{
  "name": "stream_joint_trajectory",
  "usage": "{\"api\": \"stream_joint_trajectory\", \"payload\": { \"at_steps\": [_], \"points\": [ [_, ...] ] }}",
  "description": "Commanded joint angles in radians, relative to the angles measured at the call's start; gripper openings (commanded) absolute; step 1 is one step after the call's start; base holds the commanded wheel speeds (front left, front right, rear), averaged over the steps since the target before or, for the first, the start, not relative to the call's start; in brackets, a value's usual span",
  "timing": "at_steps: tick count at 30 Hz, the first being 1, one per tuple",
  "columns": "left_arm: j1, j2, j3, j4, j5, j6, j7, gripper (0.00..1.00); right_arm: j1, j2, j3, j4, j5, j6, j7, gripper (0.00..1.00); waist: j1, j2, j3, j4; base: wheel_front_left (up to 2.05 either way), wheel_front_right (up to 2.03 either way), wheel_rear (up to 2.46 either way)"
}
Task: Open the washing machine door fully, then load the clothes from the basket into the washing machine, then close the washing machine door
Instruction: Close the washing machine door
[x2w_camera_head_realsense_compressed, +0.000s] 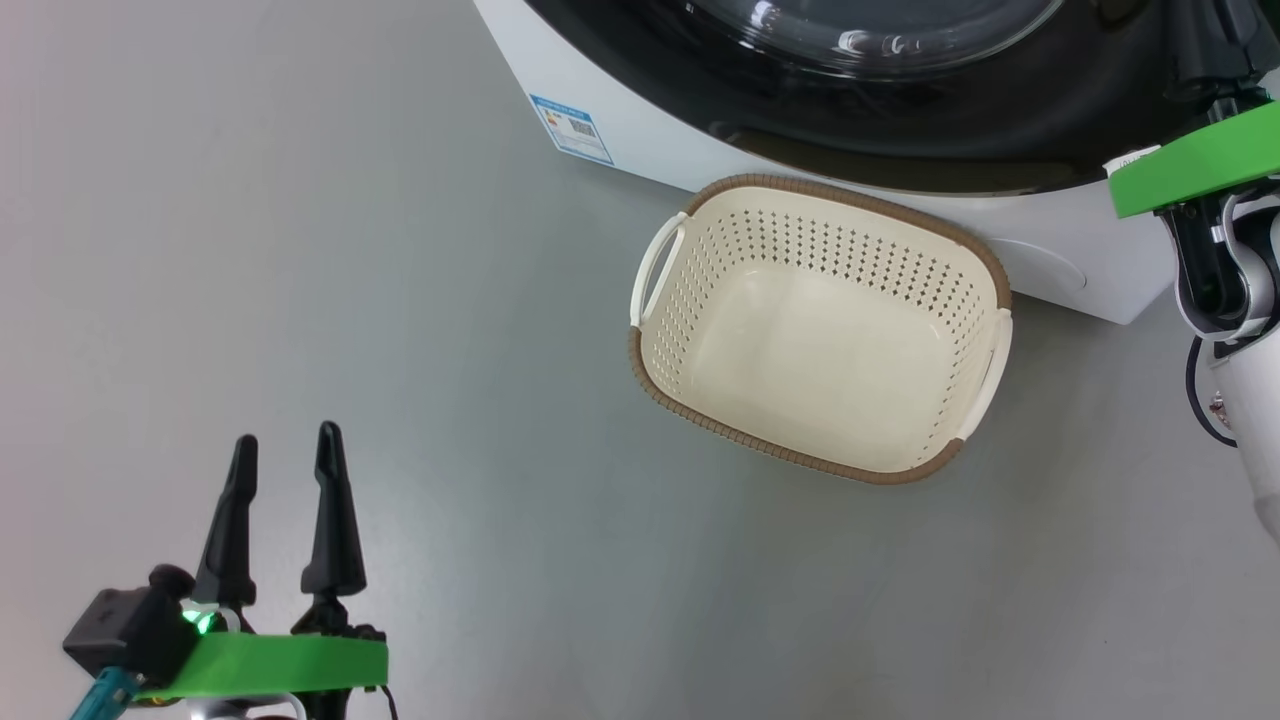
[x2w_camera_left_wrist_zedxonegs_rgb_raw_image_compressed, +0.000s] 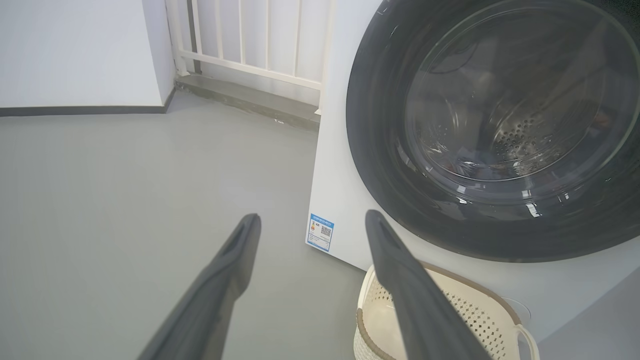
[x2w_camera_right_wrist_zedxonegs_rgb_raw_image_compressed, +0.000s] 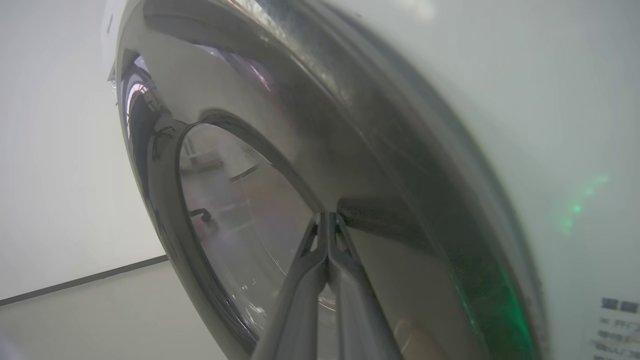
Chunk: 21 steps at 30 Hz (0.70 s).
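Flooring (x2w_camera_head_realsense_compressed: 300, 250) is smooth, matt grey, meeting a white wall (x2w_camera_left_wrist_zedxonegs_rgb_raw_image_compressed: 75, 50) with a dark skirting strip (x2w_camera_left_wrist_zedxonegs_rgb_raw_image_compressed: 80, 110) at the upper left of the left wrist view. A white barred railing (x2w_camera_left_wrist_zedxonegs_rgb_raw_image_compressed: 250, 40) stands beside it.

The washing machine (x2w_camera_head_realsense_compressed: 640, 140) is a white box along the top of the head view. Its door (x2w_camera_head_realsense_compressed: 900, 110), a glossy black ring round bulging clear glass, sits against the front. The perforated steel drum (x2w_camera_left_wrist_zedxonegs_rgb_raw_image_compressed: 520, 135) shows through the glass. A blue sticker (x2w_camera_head_realsense_compressed: 571, 128) with a QR square marks the lower corner, its print too small to read.

The basket (x2w_camera_head_realsense_compressed: 690, 300), cream perforated plastic with a brown woven-look rim and 2 handles, stands on the floor against the machine, its bare bottom showing.

At lower left, the left hand (x2w_camera_head_realsense_compressed: 287, 435) hangs over the floor with its 2 fingers spread. The right hand (x2w_camera_right_wrist_zedxonegs_rgb_raw_image_compressed: 327, 220) has its fingers pressed together, tips at the door's black ring.
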Motion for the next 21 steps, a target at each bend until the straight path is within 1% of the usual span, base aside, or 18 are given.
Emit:
{"api": "stream_joint_trajectory", "payload": {
  "at_steps": [1,6,11,12,13,14,16,17,18,19,21],
  "points": [
    [-0.026,0.019,0.033,-0.031,-0.008,-0.002,-0.007,1.0,-0.043,-0.007,-0.033,-0.012,-0.02,-0.009,-0.008,0.0,0.0,-0.0001,0.006,0.001,0.0,0.0,0.0],
    [-0.031,0.019,0.034,-0.025,-0.006,-0.002,-0.007,1.0,-0.042,0.007,-0.024,-0.006,-0.032,-0.009,-0.008,0.0,0.0,-0.0001,-0.001,-0.005,0.0,0.0,0.0],
    [-0.023,0.019,0.033,-0.013,0.01,-0.002,-0.007,1.0,-0.002,0.016,0.008,-0.013,-0.02,-0.009,-0.008,0.0,0.0,-0.0001,-0.034,-0.019,0.0,0.0,0.0],
    [-0.021,0.019,0.034,-0.011,0.014,-0.002,-0.007,1.0,0.009,0.017,0.014,-0.015,-0.018,-0.009,-0.008,0.02,0.0,-0.0001,-0.042,-0.022,0.0,0.0,0.0],
    [-0.019,0.019,0.034,-0.009,0.02,-0.002,-0.007,1.0,0.02,0.019,0.024,-0.017,-0.015,-0.009,-0.008,0.2,0.0,-0.0001,-0.051,-0.026,0.0,0.0,0.0],
    [-0.016,0.019,0.033,-0.007,0.026,-0.002,-0.007,1.0,0.031,0.02,0.029,-0.021,-0.012,-0.009,-0.008,0.32,0.0,-0.0001,-0.059,-0.03,0.0,0.0,0.0],
    [-0.01,0.019,0.036,-0.002,0.037,-0.002,-0.007,1.0,0.056,0.023,0.041,-0.03,-0.008,-0.009,-0.008,0.48,0.0,-0.0001,-0.077,-0.039,0.0,0.0,0.0],
    [-0.006,0.019,0.036,0.0,0.043,-0.002,-0.007,1.0,0.069,0.025,0.044,-0.036,-0.005,-0.009,-0.008,0.77,0.0,-0.0001,-0.086,-0.044,0.0,0.0,0.0],
    [-0.002,0.019,0.037,0.002,0.05,-0.002,-0.007,1.0,0.082,0.028,0.049,-0.043,-0.003,-0.009,-0.008,0.96,0.0,-0.0001,-0.094,-0.049,0.0,0.0,0.0],
    [0.001,0.019,0.037,0.004,0.056,-0.002,-0.007,1.0,0.095,0.03,0.053,-0.049,-0.001,-0.009,-0.008,1.0,0.0,-0.0001,-0.102,-0.054,0.0,0.0,0.0],
    [0.008,0.023,0.037,0.008,0.064,-0.002,-0.007,1.0,0.121,0.034,0.06,-0.063,0.004,-0.009,-0.008,1.0,0.0,-0.0001,-0.117,-0.065,0.0,0.0,0.0]
  ]
}}
